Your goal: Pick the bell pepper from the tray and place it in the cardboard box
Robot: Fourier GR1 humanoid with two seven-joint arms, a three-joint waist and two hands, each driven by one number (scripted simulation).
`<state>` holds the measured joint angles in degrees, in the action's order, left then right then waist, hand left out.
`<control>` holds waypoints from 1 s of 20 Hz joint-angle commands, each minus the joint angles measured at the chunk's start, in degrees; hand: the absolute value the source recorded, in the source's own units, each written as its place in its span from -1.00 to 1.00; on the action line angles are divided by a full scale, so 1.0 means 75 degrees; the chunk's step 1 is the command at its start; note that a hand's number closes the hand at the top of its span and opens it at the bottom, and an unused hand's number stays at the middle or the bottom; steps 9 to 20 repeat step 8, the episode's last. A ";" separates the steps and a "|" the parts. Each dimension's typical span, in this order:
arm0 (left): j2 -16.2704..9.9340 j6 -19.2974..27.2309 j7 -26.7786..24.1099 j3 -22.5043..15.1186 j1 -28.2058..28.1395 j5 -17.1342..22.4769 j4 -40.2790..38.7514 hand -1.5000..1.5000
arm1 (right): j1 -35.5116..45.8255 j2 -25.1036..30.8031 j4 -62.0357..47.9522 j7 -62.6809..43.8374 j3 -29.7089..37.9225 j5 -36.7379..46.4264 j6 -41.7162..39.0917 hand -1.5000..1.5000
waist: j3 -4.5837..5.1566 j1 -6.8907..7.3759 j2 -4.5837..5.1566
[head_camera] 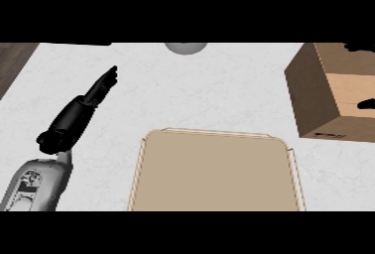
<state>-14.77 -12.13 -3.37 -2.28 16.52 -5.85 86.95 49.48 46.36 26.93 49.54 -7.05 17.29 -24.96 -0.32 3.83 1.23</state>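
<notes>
The tan tray (218,173) lies at the lower middle of the counter, and nothing lies in it. An open cardboard box (319,94) stands at the right. No bell pepper shows anywhere in view. Small black parts at the right edge, over the box's opening, look like my right hand (367,104); most of it is cut off by the view's edge. My left hand (88,101) rests open at the left, fingers straight and pointing up, well apart from the tray.
A grey round object (184,47) sits at the counter's far edge, top middle. A dark wooden strip (15,59) borders the counter at the upper left. White counter shows between the tray and the box.
</notes>
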 commanded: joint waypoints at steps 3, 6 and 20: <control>0.0064 0.0036 -0.0094 0.0030 -0.0081 0.0031 -0.0028 0.00 | 0.0544 -0.0114 -0.1306 -0.0680 0.1244 -0.1865 -0.2776 -1.00 | 0.0022 -0.0035 0.0001; 0.0136 0.0081 0.0022 -0.0067 0.0172 -0.0071 -0.0075 0.00 | 0.0829 -0.0014 -0.1790 -0.1342 0.1633 -0.2331 -0.2986 -1.00 | -0.0003 0.0013 0.0099; 0.0060 -0.0043 0.0066 -0.0129 0.0009 -0.0033 0.0241 0.00 | 0.0894 0.0282 -0.2024 -0.1655 0.1835 -0.2518 -0.3040 -1.00 | -0.0021 0.0184 0.0101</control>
